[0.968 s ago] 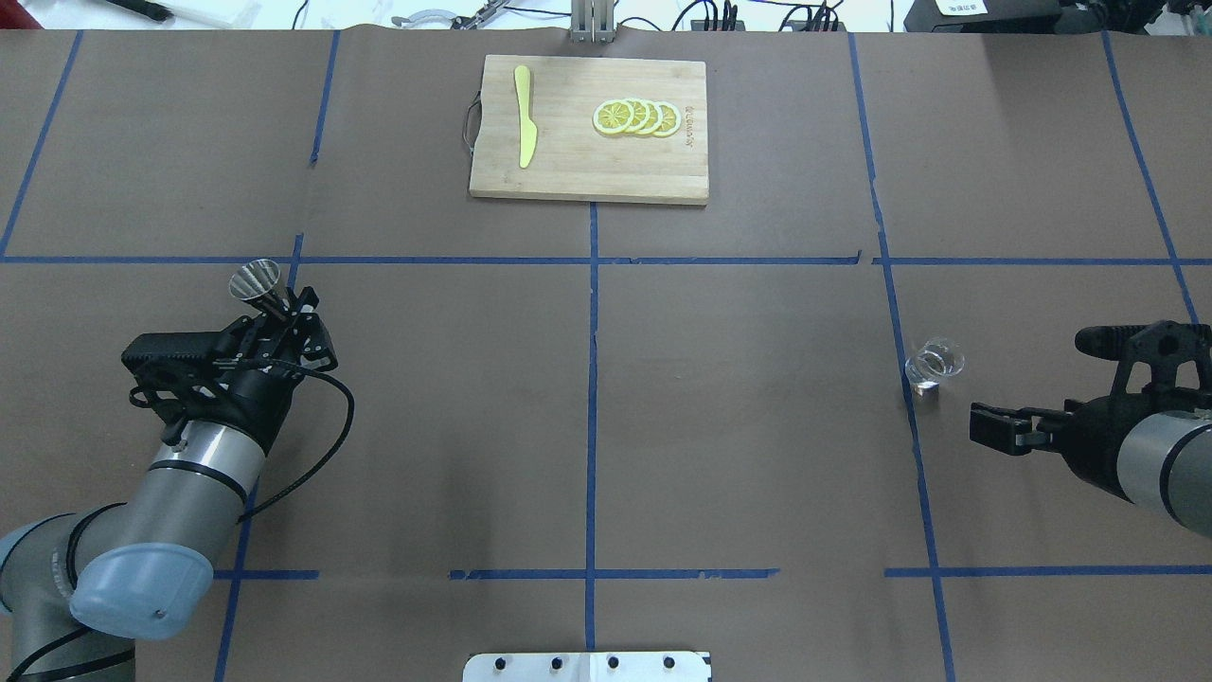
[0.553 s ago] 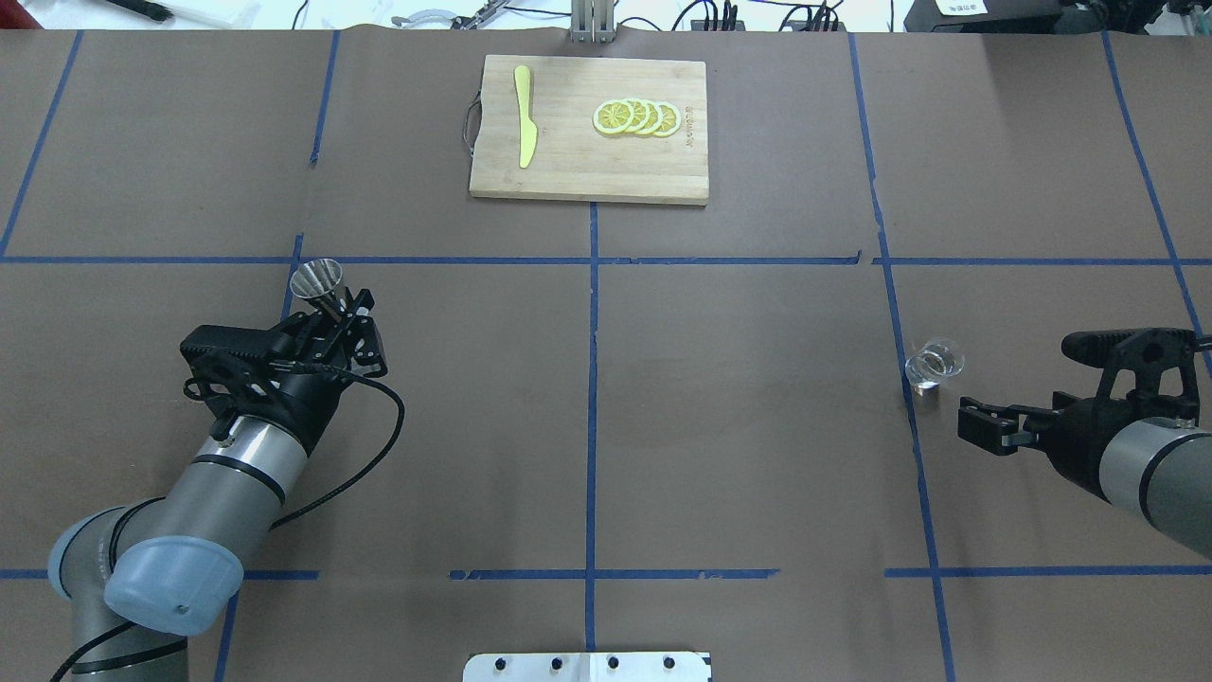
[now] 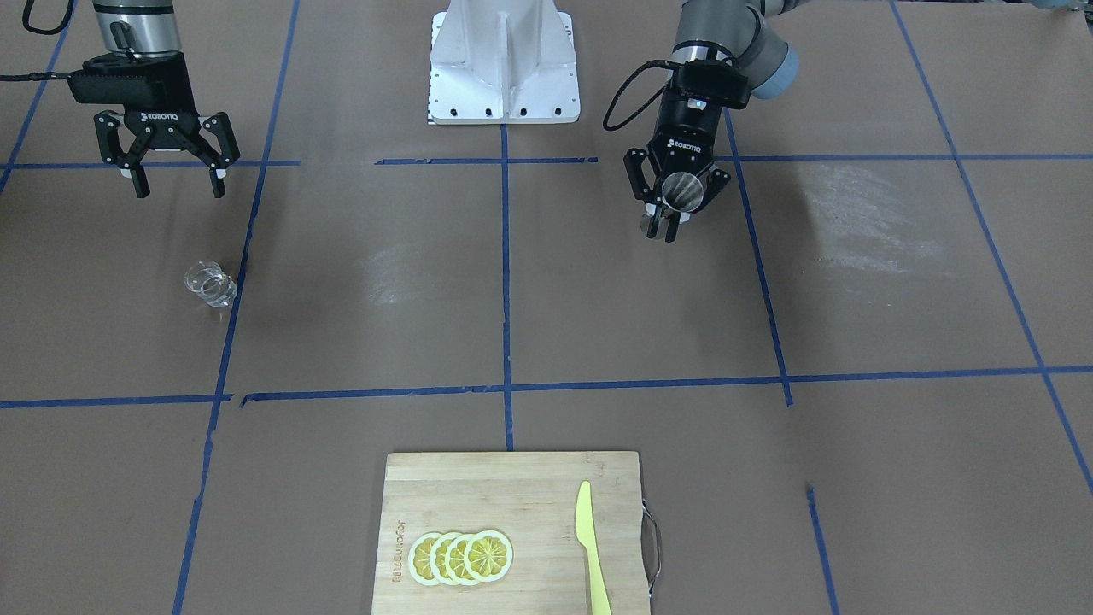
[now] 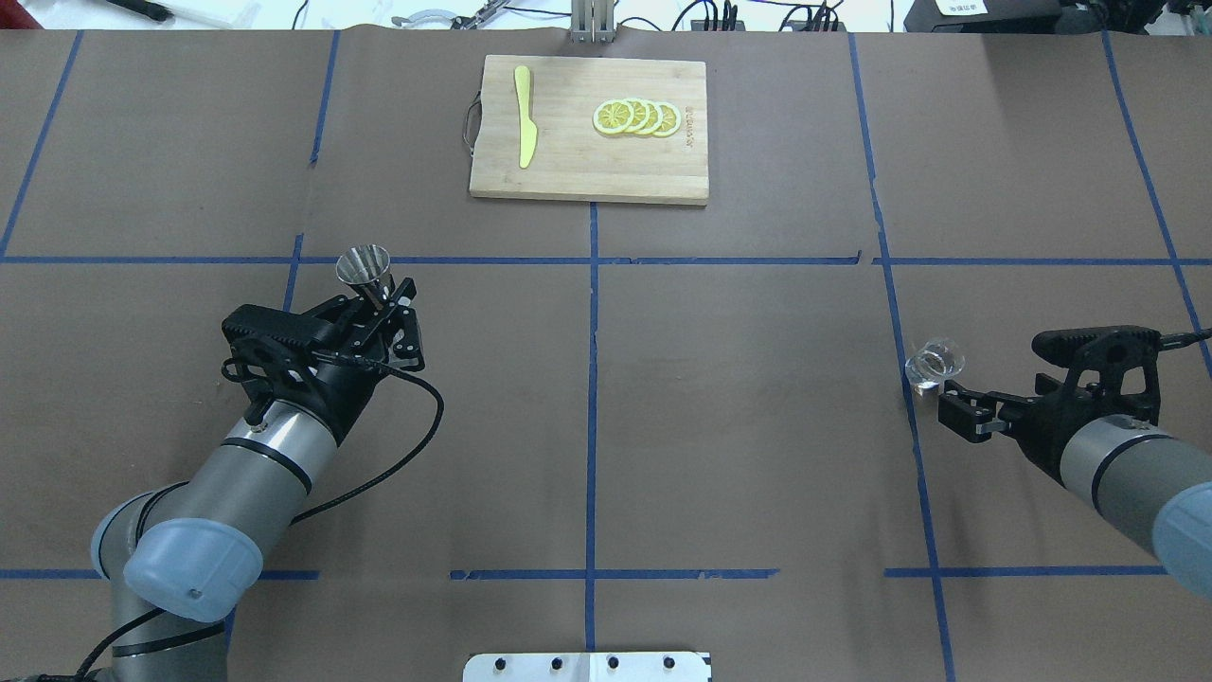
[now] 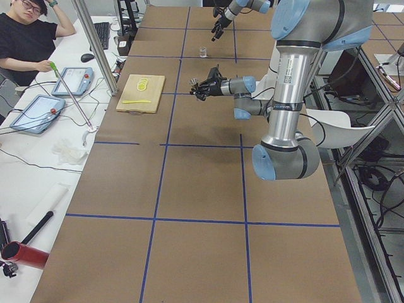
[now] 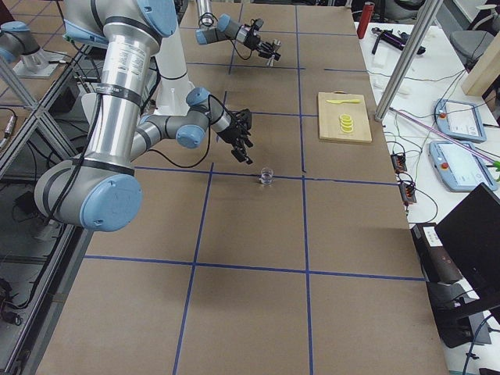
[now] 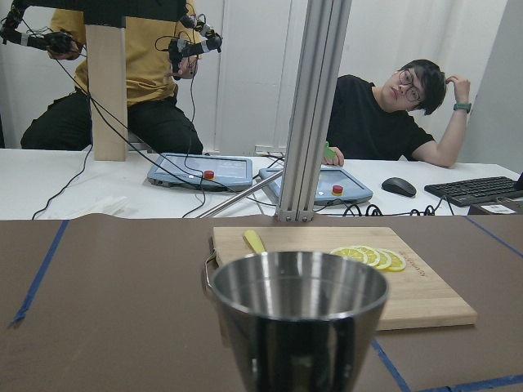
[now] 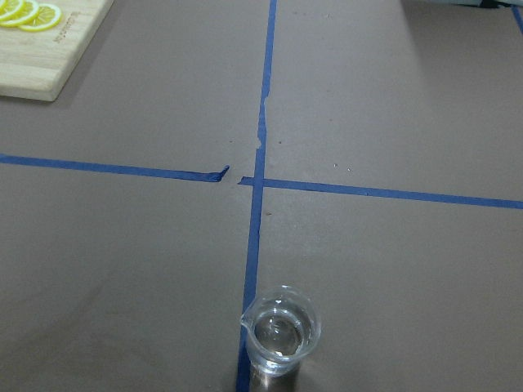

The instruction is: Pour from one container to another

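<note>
The small clear glass cup (image 4: 935, 365) stands upright on the brown table, on a blue tape line, also seen as the cup (image 3: 211, 284) and the cup (image 8: 282, 335). My right gripper (image 3: 178, 181) hangs open on the robot's side of the cup, apart from it, with nothing between its fingers. The steel jigger (image 4: 365, 270) is held upright above the table at its narrow waist, with my left gripper (image 4: 386, 301) shut on it. Its round mouth fills the low centre of the left wrist view, jigger (image 7: 298, 310).
A wooden cutting board (image 4: 587, 180) lies at the far middle, carrying a yellow knife (image 4: 524, 114) and several lemon slices (image 4: 636, 117). The robot's white base plate (image 4: 587, 666) sits at the near edge. Operators sit beyond the far edge.
My left arm has carried the jigger to the right, toward the table's middle. My right gripper has moved left, closer to the glass cup, still open.
</note>
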{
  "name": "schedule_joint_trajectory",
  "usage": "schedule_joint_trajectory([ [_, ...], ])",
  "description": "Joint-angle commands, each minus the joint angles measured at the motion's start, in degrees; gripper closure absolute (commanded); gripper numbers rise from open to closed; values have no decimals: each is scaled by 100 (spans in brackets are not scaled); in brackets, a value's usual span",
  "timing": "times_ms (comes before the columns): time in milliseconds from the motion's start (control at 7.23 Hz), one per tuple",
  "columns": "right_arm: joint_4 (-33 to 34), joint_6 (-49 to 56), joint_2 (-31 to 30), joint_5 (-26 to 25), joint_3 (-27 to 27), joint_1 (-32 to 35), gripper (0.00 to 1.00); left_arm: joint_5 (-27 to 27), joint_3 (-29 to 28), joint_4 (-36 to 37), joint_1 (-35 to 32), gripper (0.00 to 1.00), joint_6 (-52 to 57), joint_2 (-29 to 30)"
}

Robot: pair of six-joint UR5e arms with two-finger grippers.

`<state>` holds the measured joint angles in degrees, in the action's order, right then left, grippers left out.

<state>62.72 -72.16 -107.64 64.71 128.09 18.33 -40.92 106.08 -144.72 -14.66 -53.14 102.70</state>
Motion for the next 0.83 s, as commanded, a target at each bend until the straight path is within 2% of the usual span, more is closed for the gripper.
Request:
schedule_joint_trajectory([
  [0, -827, -18, 41, -781, -668, -294, 0, -39, -78, 14, -80, 100, 102, 22],
  [138, -1075, -17, 50, -1132, -950, -451, 0, -30, -78, 5, -89, 100, 102, 31],
  [415, -1280, -26, 50, -1695, -1049, -654, 1, -39, -78, 5, -89, 100, 102, 31],
  [692, -1821, -26, 85, -2187, -1626, -821, 0, -39, -96, 5, -89, 100, 102, 31],
])
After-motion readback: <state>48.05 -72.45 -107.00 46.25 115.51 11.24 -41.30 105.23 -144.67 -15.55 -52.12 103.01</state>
